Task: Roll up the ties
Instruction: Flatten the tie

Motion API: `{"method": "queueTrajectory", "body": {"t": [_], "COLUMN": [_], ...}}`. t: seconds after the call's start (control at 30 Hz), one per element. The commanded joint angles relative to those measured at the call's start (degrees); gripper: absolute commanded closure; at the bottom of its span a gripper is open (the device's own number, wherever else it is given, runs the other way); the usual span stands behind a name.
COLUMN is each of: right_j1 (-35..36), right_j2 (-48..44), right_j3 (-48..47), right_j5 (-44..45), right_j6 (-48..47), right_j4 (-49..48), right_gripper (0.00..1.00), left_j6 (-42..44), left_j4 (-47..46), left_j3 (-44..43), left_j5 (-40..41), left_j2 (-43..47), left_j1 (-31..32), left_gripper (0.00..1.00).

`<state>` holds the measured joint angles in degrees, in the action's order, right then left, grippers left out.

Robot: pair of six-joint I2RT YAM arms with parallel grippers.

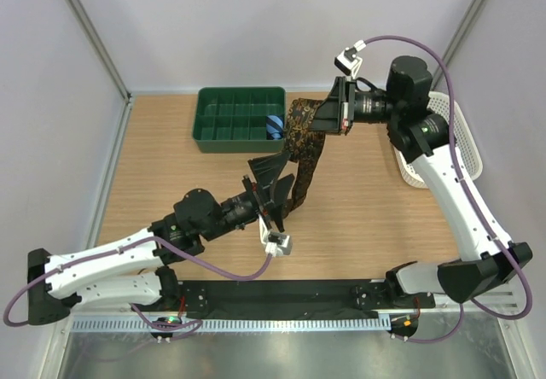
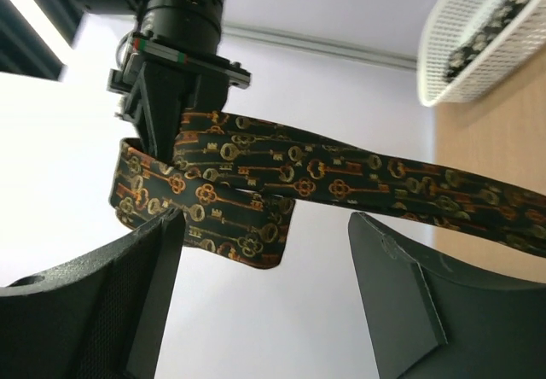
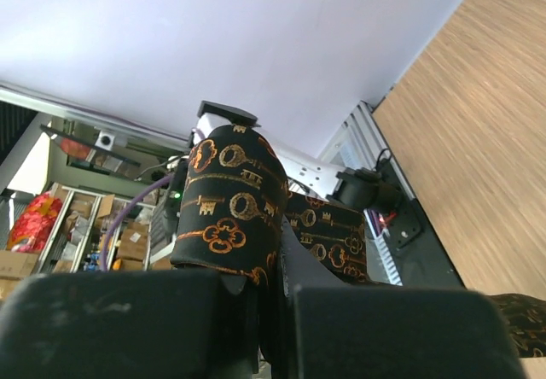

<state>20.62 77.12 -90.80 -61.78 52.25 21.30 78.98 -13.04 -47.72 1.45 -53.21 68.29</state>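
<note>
– Left gripper (image 1: pixel 273 183) is standing wide open high over the middle of the table, holding nothing, its two dark fingers (image 2: pixel 128 302) splaying either side of the necktie (image 2: pixel 341 178).
– Are they touching it?
– One fingertip is sitting right at the fabric's lower edge in the left wrist view; whether it's making contact, I cannot tell. The other finger is hanging clear below the strip.
– And the necktie itself?
– It's a dark one, covered in gold and orange keys. It's hanging in the air over the wooden tabletop (image 1: pixel 367 217), running from those open fingers up and away to the right gripper (image 1: pixel 318 117).
– So the right one is doing the holding.
– It is. Its jaws are pinching shut on the necktie at a folded end. A short flap is doubling back underneath, and a loop of fabric is rising from between the fingers in its own camera.
– Where's the long end going?
– It's trailing down toward the near middle of the table; I can't tell if it's resting on the wood.
– Farther back?
– Green compartment tray (image 1: pixel 230 145) is sitting just left of the right gripper, close to the back wall. A small blue striped roll (image 1: pixel 275 125) is lying in a compartment at its right end.
– And the far right?
– White mesh basket (image 1: pixel 465 148) is sitting behind the right arm, with more dark patterned fabric (image 2: pixel 490 29) lying inside it.
</note>
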Motion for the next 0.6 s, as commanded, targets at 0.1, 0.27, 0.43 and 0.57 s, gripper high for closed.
{"method": "queueTrajectory", "body": {"t": [0.1, 0.27, 0.43, 0.57], "right_j1": [0.0, -0.1, -0.1, 0.0], "right_j2": [-5.0, -5.7, -6.2, -5.8], "right_j3": [0.1, -0.9, -1.4, -1.1], "right_j5": [-2.0, -1.9, -2.1, -1.8], "right_j6": [17.1, 21.6, 21.8, 19.9], "right_j4": [-16.3, -19.5, -19.1, -17.3], "right_gripper": [0.99, 0.99, 0.99, 0.99], "left_j6": [19.2, 23.4, 27.7, 27.9], "left_j4": [-17.3, -17.7, -24.6, -26.1], "left_j3": [1.0, -1.6, -1.0, -0.3], "left_j5": [-1.5, -0.5, 0.3, -1.1], "left_j2": [-4.0, -6.8, -9.6, -8.1], "left_j1": [0.3, 0.6, 0.6, 1.4], "left_gripper": [0.17, 0.17, 0.16, 0.16]}}
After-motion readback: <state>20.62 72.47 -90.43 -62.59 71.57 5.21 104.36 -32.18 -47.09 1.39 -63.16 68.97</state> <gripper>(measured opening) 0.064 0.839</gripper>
